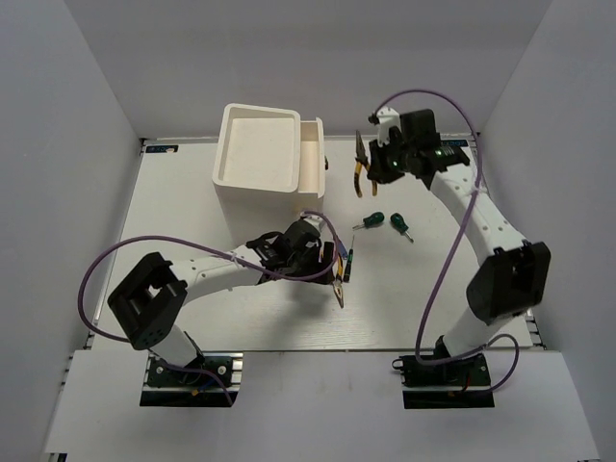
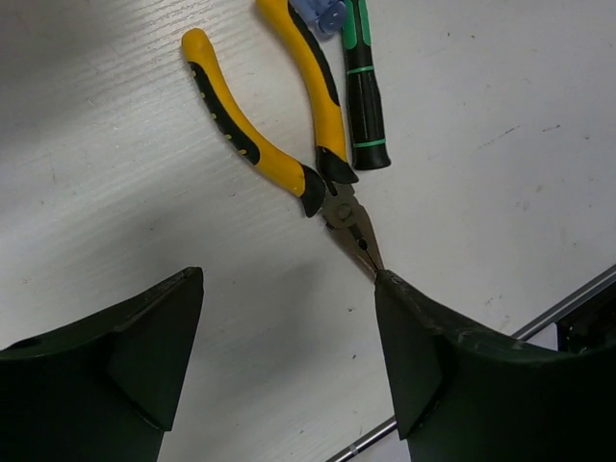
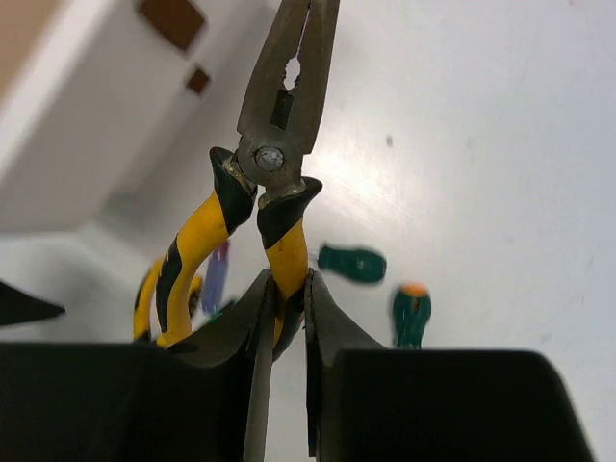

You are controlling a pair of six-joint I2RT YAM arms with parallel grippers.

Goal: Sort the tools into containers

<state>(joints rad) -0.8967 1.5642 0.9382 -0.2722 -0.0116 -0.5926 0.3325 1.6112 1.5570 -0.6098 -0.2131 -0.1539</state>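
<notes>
My right gripper (image 3: pixel 286 289) is shut on one handle of yellow-and-black pliers (image 3: pixel 274 159) and holds them in the air to the right of the white box (image 1: pixel 260 159); they also show in the top view (image 1: pixel 360 164). My left gripper (image 2: pixel 289 318) is open and empty just above the table. A second pair of pliers (image 2: pixel 289 144) lies in front of it, its tip by my right fingertip (image 2: pixel 395 289). A green-and-black screwdriver (image 2: pixel 361 87) and a blue-purple handle (image 2: pixel 318 14) lie beside them. Two short green screwdrivers (image 1: pixel 385 222) lie on the table.
The white box has a recessed top and a drawer (image 1: pixel 311 159) pulled out on its right side. Dark knobs (image 3: pixel 173 19) show on the box in the right wrist view. A metal rail (image 2: pixel 568 303) marks the table's near edge.
</notes>
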